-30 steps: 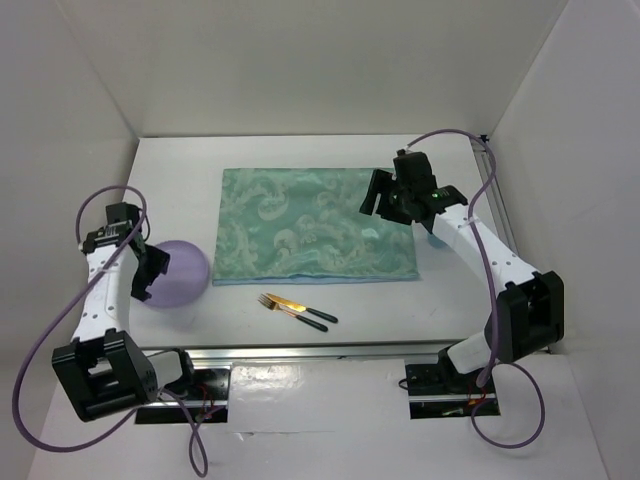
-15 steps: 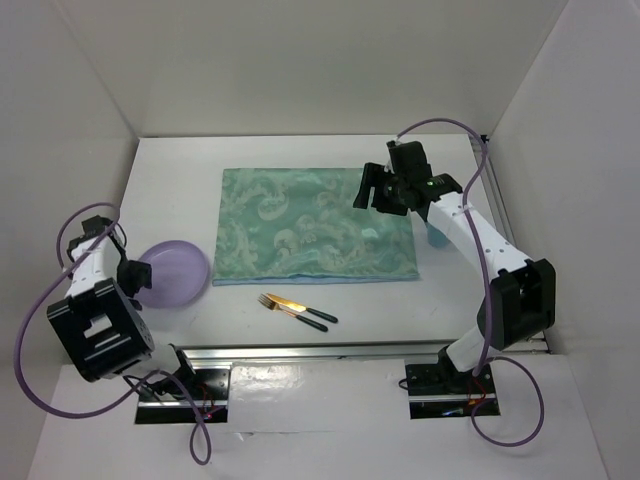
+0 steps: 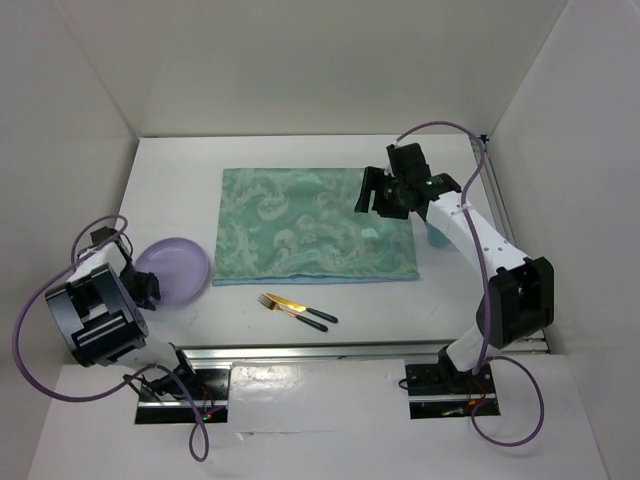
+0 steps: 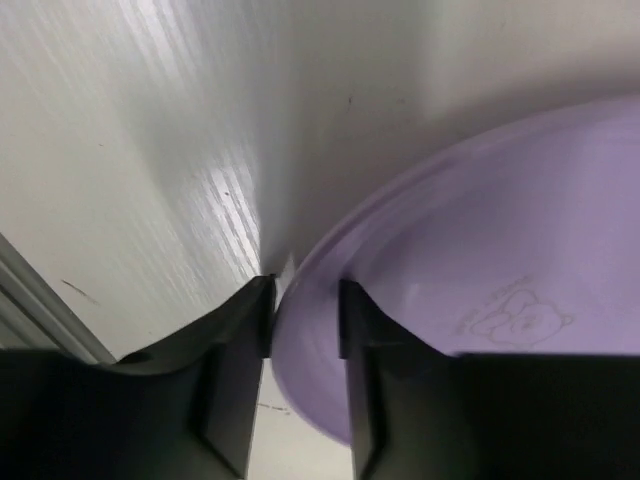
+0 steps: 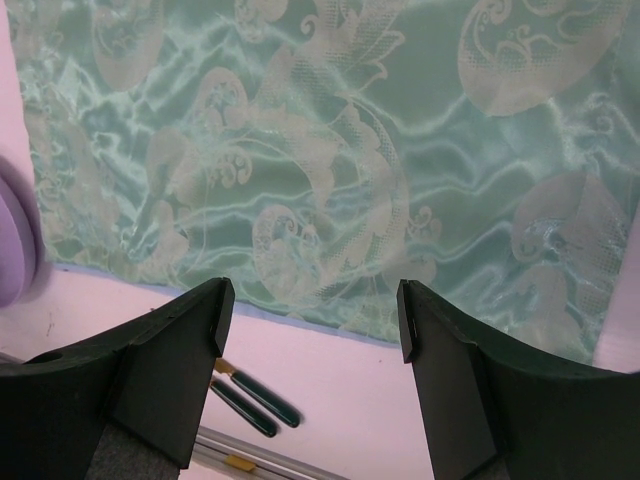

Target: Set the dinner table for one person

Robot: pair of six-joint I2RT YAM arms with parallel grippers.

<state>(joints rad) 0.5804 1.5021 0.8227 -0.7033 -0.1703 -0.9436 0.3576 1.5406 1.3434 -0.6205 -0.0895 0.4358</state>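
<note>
The white dinner table (image 3: 180, 170) carries a mint-green patterned cloth (image 3: 300, 225) at its middle. A purple plate (image 3: 175, 270) lies on the table left of the cloth. My left gripper (image 3: 143, 286) is at the plate's left edge; in the left wrist view it (image 4: 305, 300) is closing on the rim of the plate (image 4: 480, 250). A fork and a knife (image 3: 296, 308) with dark handles lie in front of the cloth. My right gripper (image 3: 376, 196) is open and empty above the cloth's right part; the right wrist view shows it (image 5: 312, 320) over the cloth (image 5: 330, 150).
A light blue cup (image 3: 437, 238) stands right of the cloth, partly hidden by my right arm. The metal rail (image 3: 300, 350) runs along the near edge. White walls enclose the table on three sides. The cutlery handles (image 5: 255, 400) show in the right wrist view.
My left arm has folded back toward its base, and its gripper now sits lower at the plate's left rim. My right gripper has stayed nearly still over the cloth. The plate has stayed in place.
</note>
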